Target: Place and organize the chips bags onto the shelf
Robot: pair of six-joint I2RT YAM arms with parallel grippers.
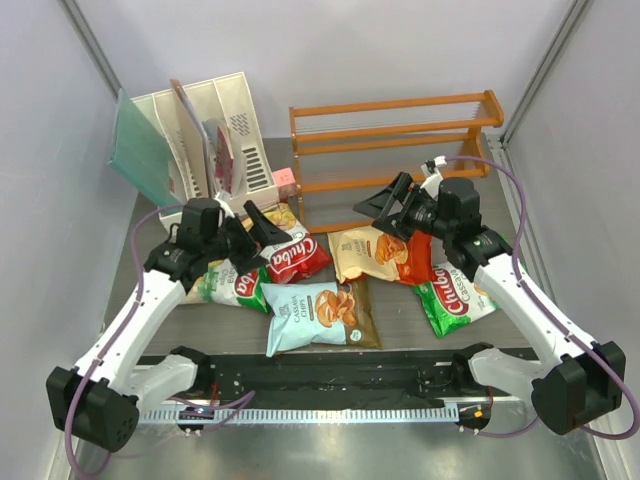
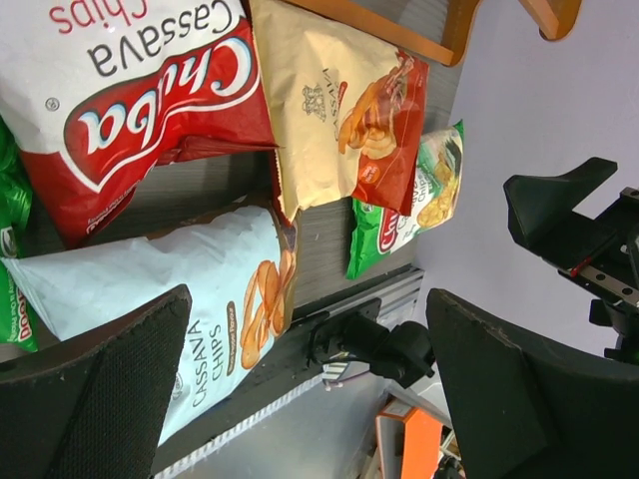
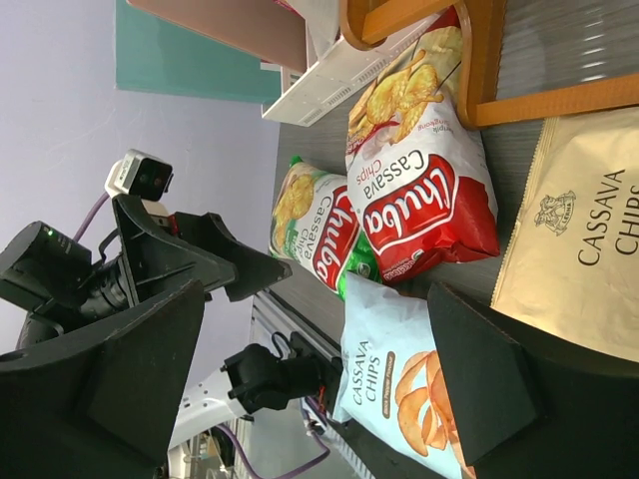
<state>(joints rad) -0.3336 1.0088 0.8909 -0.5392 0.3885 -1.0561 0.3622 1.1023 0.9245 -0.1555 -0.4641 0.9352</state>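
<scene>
The left gripper point(image 1: 262, 228), jaws apart and empty, hovers before the left end of the shelf point(image 1: 400, 143), over the red Chiba bag point(image 1: 297, 260). Every bag lies in front of the shelf, none on it. The right gripper point(image 1: 385, 208), also spread and empty, hangs before the shelf's middle, above the cream cassava bag point(image 1: 372, 255). Pinching a bag's crimped edge should lift it flat for standing on a tier.

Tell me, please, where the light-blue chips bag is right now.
In the top view the light-blue bag lies flat at the centre, nearest the arm bases, just on the robot's side of the red Chiba bag and the cream bag.
</scene>
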